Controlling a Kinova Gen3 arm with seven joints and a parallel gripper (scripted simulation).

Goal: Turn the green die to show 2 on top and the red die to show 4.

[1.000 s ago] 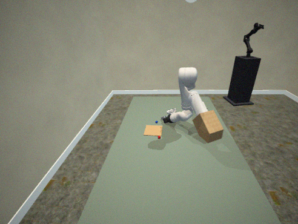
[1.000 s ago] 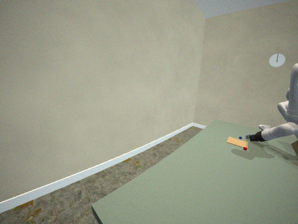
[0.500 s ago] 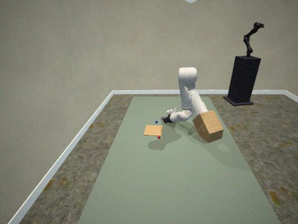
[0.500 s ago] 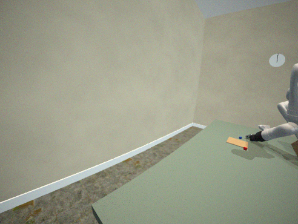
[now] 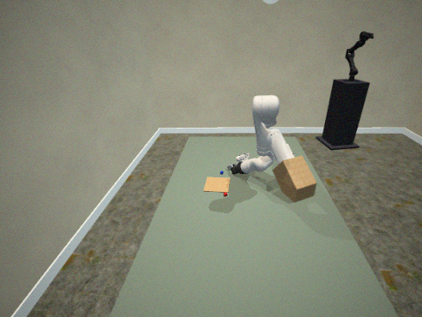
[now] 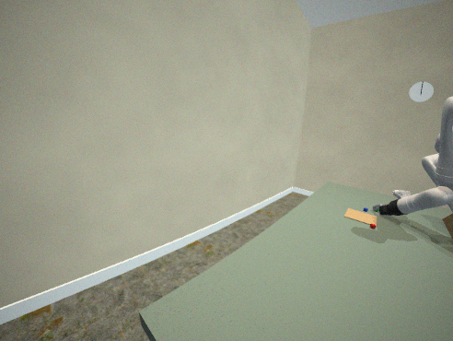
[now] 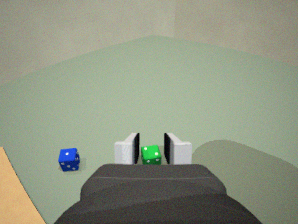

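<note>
Mat (image 5: 217,184) (image 6: 360,216) (image 7: 12,200): tan, laid flat.
Green die (image 6: 377,210) (image 7: 151,155): off the mat, right of blue; two pips seemingly shown uppermost.
Blue die (image 5: 221,172) (image 6: 365,209) (image 7: 69,159): beyond the far edge, one pip shown on top.
Red die (image 5: 226,194) (image 6: 373,226): seen at the near right corner, pips unreadable.

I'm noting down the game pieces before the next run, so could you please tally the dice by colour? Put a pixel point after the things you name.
Green: 1 (image 7: 151,155)
Blue: 1 (image 5: 221,172) (image 6: 365,209) (image 7: 69,159)
Red: 1 (image 5: 226,194) (image 6: 373,226)
Total: 3 dice
</note>
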